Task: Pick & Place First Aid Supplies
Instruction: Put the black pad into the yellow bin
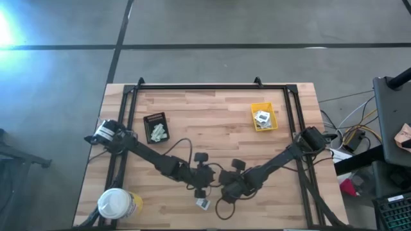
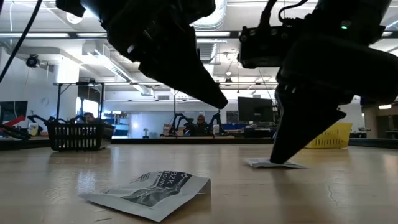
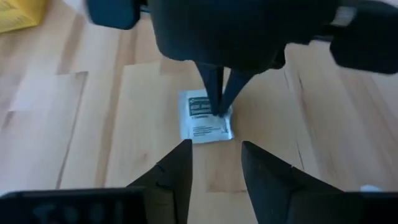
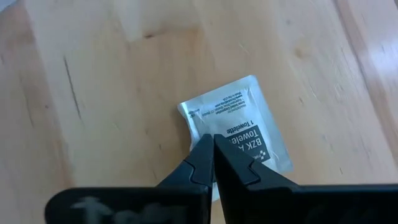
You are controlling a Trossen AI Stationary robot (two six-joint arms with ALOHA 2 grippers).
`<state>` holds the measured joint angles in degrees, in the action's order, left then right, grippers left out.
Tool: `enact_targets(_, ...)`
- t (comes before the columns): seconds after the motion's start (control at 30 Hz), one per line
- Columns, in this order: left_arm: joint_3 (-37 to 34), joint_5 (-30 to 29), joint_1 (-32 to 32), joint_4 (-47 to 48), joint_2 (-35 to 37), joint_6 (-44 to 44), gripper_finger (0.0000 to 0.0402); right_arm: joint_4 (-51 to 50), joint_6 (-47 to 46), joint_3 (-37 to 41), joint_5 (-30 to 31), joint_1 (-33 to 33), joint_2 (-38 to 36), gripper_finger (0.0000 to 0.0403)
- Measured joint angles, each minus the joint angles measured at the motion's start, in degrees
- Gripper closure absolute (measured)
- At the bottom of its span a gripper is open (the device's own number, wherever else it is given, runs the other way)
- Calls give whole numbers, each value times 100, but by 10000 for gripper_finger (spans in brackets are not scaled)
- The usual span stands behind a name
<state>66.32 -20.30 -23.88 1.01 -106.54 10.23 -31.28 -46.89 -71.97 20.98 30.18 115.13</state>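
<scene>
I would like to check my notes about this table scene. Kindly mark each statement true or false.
1. The right gripper has its jaws closed, tips on a white foil towelette packet. True.
2. The small yellow plastic bin is empty. False: it holds small white packets.
3. The left gripper grips that towelette packet. False: its jaws stand open, short of the packet, with nothing between them.
4. The round yellow tub with a white lid stands near a corner of the wooden table, on the left arm's side. True.
</scene>
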Motion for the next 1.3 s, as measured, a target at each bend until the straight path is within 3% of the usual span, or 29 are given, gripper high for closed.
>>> enact_targets(0.13,-4,339,144,17,0,-308,289,6,302,-118,-49,-4,9,394)
enact_targets(0.57,-4,353,289,27,0,-578,397,-616,386,-175,-8,106,-703,394)
enact_targets(0.93,-4,518,289,-237,0,-353,399,-1735,395,-142,3,407,-1048,394)
enact_targets(1.3,-4,585,293,-856,-163,-283,401,-1831,362,389,-4,485,-1209,394)
